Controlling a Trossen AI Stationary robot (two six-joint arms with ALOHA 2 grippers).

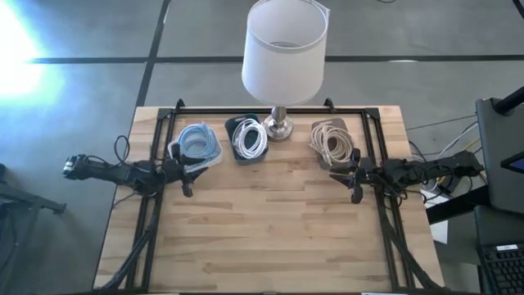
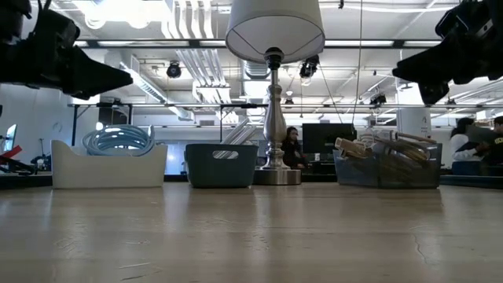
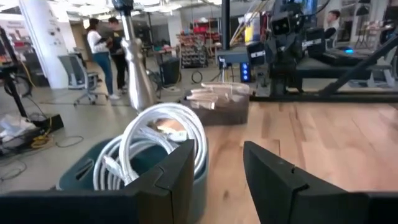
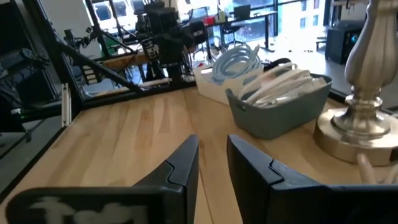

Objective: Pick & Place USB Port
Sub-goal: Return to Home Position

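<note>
Looking down on the counter point(image 1: 270, 238), we find no cable lying loose on it: each coil sits in a bin on the far side of both pincers. The blue cable point(image 1: 196, 141) is in the white bin point(image 1: 218, 157), which is just beside the left pincer point(image 1: 188, 174), on its far side. From above the pincer overlaps the near rim of this bin, but the low view shows both arms held high over the wood, so we judge it is above and not touching. The white cable point(image 1: 250, 138) fills the dark bin point(image 1: 230, 124), a little ahead of the left pincer and next to the lamp point(image 1: 282, 49). The brown cable point(image 1: 332, 141) lies in the third bin point(image 1: 316, 125), just beyond the right pincer point(image 1: 352, 179). The coils are round, so they have no long axis.

Both arms stretch nearly level from the counter's sides, pointing at each other, well apart. The left pincer's fingers point(image 3: 174, 174) are parted and hold nothing; the right pincer's fingers point(image 4: 180, 165) also stand apart, with a narrower gap, and empty.

We judge that sorting is finished and only the rest pose remains. For that move the thing that matters is the white bin so near the left pincer: this arm should pull away from the rim without catching it.
</note>
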